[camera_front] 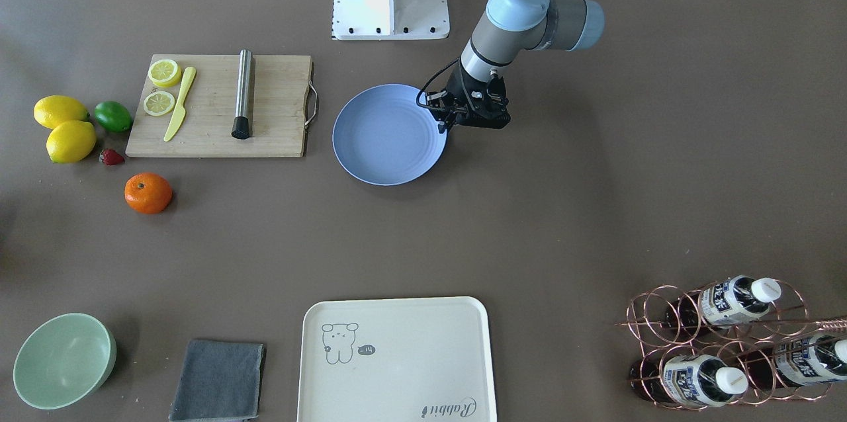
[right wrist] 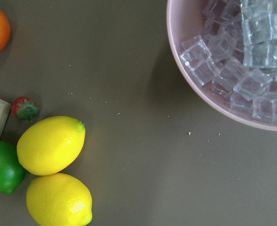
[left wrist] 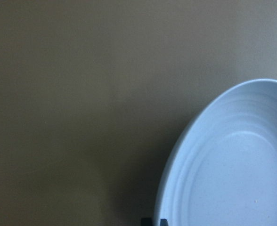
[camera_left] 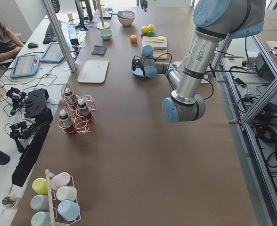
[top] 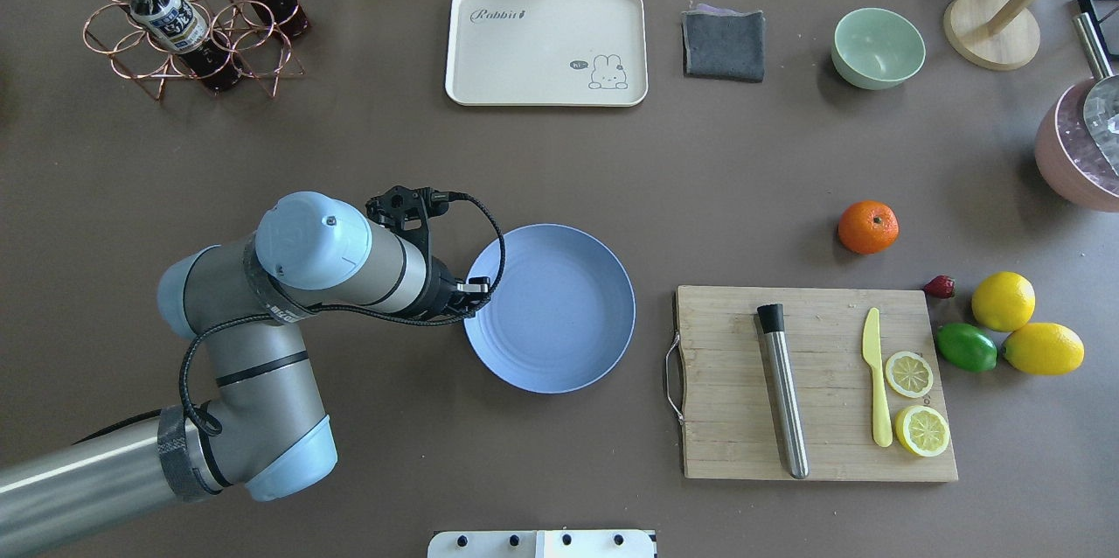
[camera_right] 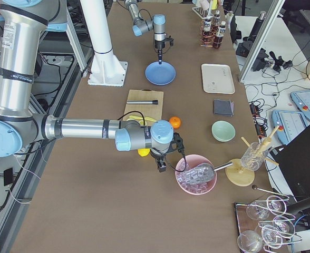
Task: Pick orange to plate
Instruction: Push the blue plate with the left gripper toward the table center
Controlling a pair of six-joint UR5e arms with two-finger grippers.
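Lying free on the bench (top: 559, 182), the orange (top: 868, 226) sits well right of the empty plate (top: 549, 319). Right tool (camera_right: 162, 165) hangs near it, likely to fetch it, and left tool (camera_front: 445, 123) grips the plate's rim. The left one is not open; I cannot tell whether the right one is.

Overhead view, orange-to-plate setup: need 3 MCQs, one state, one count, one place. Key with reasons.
1. The plate is: A empty; B holding fruit; C upside down.
2. Count of whole lemons on the table: A one; B two; C four.
3. The orange lies: A on the plate; B on the bare table; C on top of the lemons.

Key:
1 A, its blue inside shows bare, with nothing on it.
2 B, two whole ones sit by the lime; the other lemon pieces are slices.
3 B, it sits alone on the brown table, well apart from the plate.
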